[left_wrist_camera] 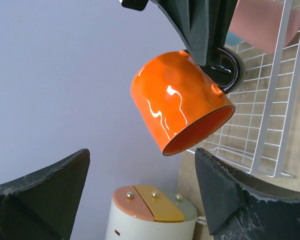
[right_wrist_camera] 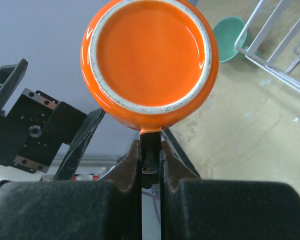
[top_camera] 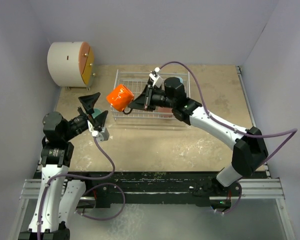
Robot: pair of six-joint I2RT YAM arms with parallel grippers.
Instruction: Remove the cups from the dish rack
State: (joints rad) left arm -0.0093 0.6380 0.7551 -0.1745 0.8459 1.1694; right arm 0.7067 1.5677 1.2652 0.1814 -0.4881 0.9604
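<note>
Orange mug (top_camera: 120, 97): held aloft at centre-left of the overhead frame, where it overlaps the left end of the dish rack (top_camera: 155, 95) and is lifted clear of the desk (top_camera: 190, 145).

Long axis: seen tilted, neither upright nor flat. In the right wrist view the round base, ringed by a pale unglazed band, is presented almost face-on at upper centre. In the left wrist view the open mouth is turned toward the lower right of the frame, with a sliver of the orange inside shown.

Handle: carried at the lower edge of the mug in the right wrist view, pointing back toward the camera.

Right gripper (right_wrist_camera: 151, 145): pressed together on the handle, with only a narrow slit left between the two fingers. The arm is stretched in from the lower right of the overhead frame.

Left gripper (top_camera: 96, 109): jaws spread wide apart, set at the lower left of the mug and clear of it. The mug is framed between and above the two dark fingers in the left wrist view.

Pink tumbler (left_wrist_camera: 262, 22): glimpsed inside the rack's wire at the upper right of the left wrist frame.

Teal-green mug (right_wrist_camera: 234, 32): seen on the desk at the upper right of the right wrist frame, just outside the rack's corner. Whether the wire is touched cannot be told.

White drum (top_camera: 70, 62): placed at the upper left of the overhead frame, well apart from the rack.
</note>
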